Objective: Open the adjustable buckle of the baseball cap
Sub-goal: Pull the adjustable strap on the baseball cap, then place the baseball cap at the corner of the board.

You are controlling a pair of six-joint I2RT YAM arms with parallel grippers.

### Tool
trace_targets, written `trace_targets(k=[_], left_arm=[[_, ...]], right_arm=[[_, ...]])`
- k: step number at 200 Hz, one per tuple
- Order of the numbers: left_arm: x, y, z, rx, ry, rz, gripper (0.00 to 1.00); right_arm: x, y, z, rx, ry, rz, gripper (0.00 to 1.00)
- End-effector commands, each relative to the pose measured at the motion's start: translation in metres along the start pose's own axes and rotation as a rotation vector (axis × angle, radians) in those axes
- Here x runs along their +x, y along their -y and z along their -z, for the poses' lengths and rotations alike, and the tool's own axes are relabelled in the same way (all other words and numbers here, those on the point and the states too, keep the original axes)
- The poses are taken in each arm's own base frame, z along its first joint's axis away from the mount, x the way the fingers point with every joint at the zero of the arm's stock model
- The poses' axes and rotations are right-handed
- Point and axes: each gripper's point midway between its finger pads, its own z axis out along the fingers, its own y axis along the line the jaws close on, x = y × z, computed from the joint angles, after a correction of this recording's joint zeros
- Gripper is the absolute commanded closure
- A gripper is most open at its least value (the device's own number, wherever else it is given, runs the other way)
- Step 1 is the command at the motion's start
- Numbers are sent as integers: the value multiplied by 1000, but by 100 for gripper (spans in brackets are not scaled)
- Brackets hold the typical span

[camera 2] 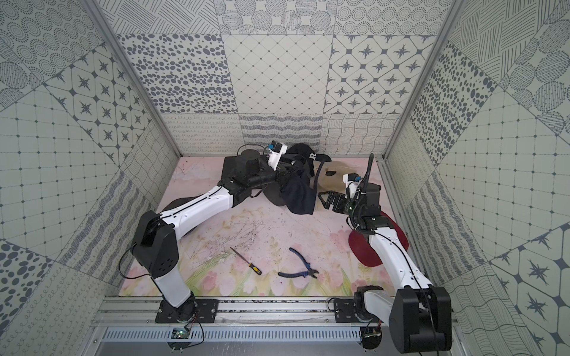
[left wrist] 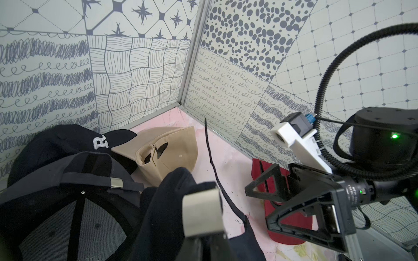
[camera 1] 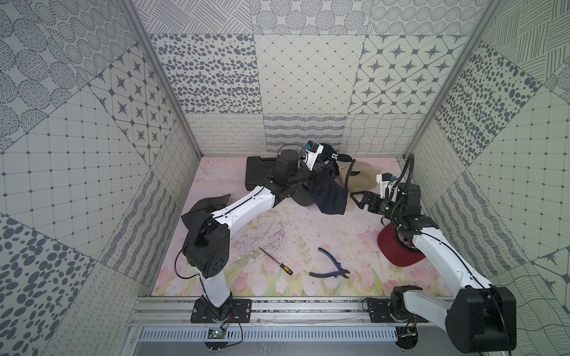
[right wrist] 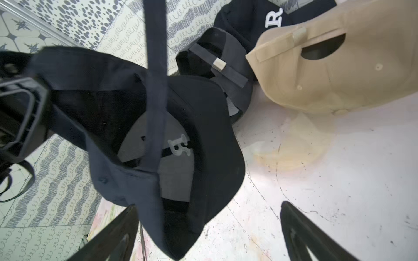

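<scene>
The left gripper (camera 1: 319, 180) pinches the navy cap (camera 1: 330, 198) aloft, seemingly by its back band, so its loose strap (right wrist: 156, 90) dangles before the right gripper (camera 1: 354, 202), spread wide and empty.

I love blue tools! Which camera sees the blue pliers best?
The top views are best. Both top views show the pliers whole, lying on the flowery mat near the screwdriver. Neither wrist view shows them at all.
</scene>
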Motion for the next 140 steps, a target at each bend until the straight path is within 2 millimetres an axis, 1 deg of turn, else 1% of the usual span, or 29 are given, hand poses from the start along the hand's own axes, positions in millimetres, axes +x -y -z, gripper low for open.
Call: trace_targets(k=[1, 25, 48, 66, 105, 117, 140], left_arm=[[-40, -8, 18, -57, 65, -99, 100], [-60, -19, 35, -102, 92, -155, 100], [-80, -40, 56, -170, 131, -196, 100], [-96, -59, 75, -228, 156, -208, 100], [-131, -103, 125, -404, 194, -261, 100], [-138, -117, 138, -450, 188, -262, 100], [-145, -154, 168, -548, 191, -221, 100]], right_arm=[[3, 8, -5, 13, -2, -37, 3], [4, 7, -5, 8, -9, -26, 3], [5, 5, -6, -9, -13, -16, 4], [7, 5, -8, -20, -21, -16, 5], [12, 5, -13, -41, -43, -28, 5], [13, 5, -14, -49, -48, -30, 6], [15, 5, -17, -62, -55, -34, 6]])
